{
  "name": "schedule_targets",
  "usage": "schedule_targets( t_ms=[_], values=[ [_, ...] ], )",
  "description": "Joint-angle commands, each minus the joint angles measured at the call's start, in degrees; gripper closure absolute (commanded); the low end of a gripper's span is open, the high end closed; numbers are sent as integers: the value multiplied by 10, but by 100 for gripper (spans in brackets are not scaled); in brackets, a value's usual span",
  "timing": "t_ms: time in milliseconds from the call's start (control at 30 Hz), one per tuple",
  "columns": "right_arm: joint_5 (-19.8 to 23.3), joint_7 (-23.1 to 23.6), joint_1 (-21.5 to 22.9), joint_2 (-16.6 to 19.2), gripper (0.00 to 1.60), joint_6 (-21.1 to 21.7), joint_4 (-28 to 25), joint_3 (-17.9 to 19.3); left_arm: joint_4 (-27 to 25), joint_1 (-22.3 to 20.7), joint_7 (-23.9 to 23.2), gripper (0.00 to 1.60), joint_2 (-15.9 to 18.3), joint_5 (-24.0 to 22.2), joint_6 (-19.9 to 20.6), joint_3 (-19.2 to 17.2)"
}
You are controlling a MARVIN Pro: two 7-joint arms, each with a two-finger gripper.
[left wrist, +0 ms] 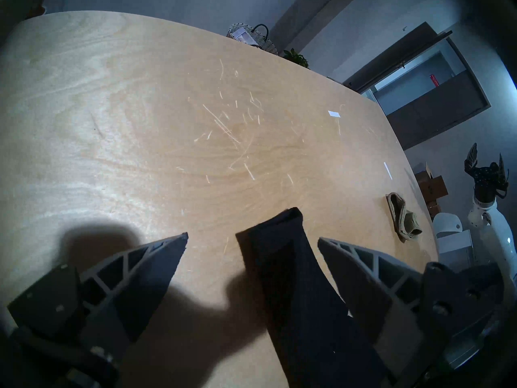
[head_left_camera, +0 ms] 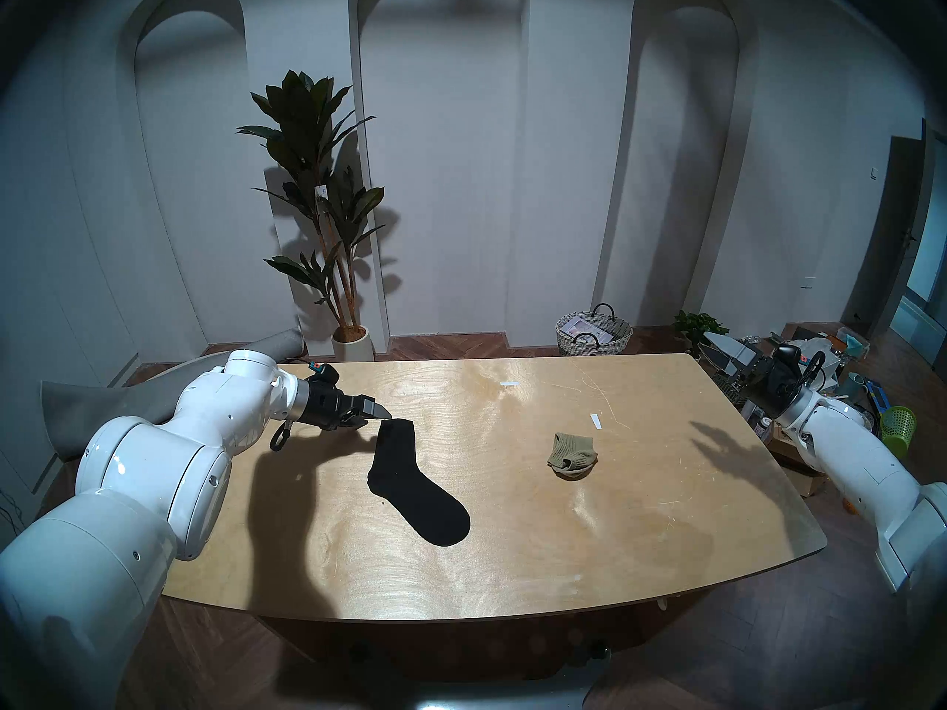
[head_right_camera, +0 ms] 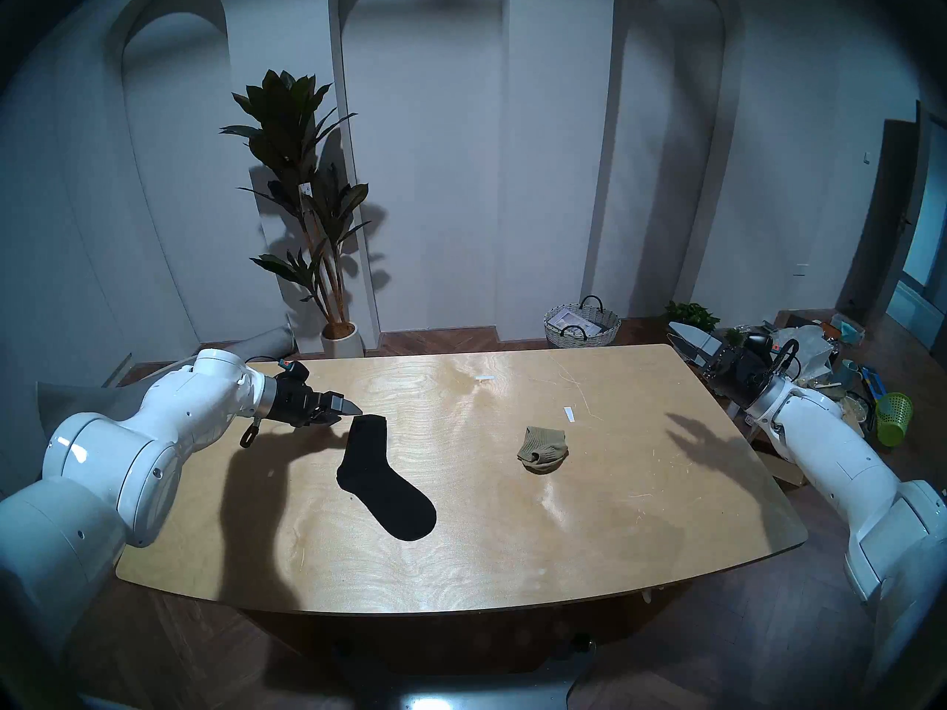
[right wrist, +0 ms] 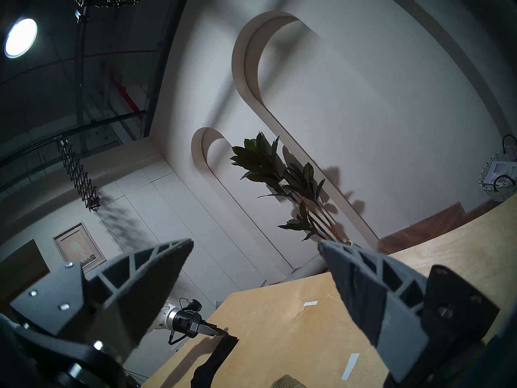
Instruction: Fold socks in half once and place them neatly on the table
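where table (head_left_camera: 512,565) shows: one black sock (head_left_camera: 410,483), one olive sock (head_left_camera: 572,455).

Looks like a staged living-room set in a lab/studio: arched wall niches (head_left_camera: 440,145) up top, potted plant (head_left_camera: 317,202) left of centre, woven basket (head_left_camera: 593,331) centre-right, cluttered gear (head_left_camera: 820,355) at the right edge, ceiling rig (right wrist: 81,171) upper left.

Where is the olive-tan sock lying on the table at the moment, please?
In the head views the olive-tan sock lies bunched on the table, right of centre, just below a white tape strip and well right of the black sock.
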Motion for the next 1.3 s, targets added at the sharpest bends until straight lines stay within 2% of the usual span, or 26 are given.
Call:
schedule_targets(
  t_ms=[0,367,867,900,1067,1100,1133,1233,1267],
  values=[
    [18,-3,-8,11,0,0,-13,16,10,-24,-13,0,-22,8,-1,12],
    [26,-4,-14,15,0,9,-5,25,32,-31,-22,0,-38,20,-9,25],
    [10,23,17,-4,0,32,53,14,55,-31,-30,0,-51,26,-15,31],
    [8,25,20,-5,0,32,57,13,56,-31,-29,13,-52,24,-16,30],
    [-3,39,32,-7,0,38,77,9,61,-29,-24,31,-56,21,-17,25],
    [-5,41,34,-7,0,39,81,9,61,-29,-24,58,-56,21,-17,25],
    [-7,43,36,-7,0,40,85,8,62,-28,-23,78,-57,21,-18,25],
    [-15,52,44,-10,0,44,98,8,64,-26,-22,118,-59,20,-17,23],
    [-17,55,46,-10,0,45,102,8,65,-26,-21,122,-59,18,-17,21]
  ],
)
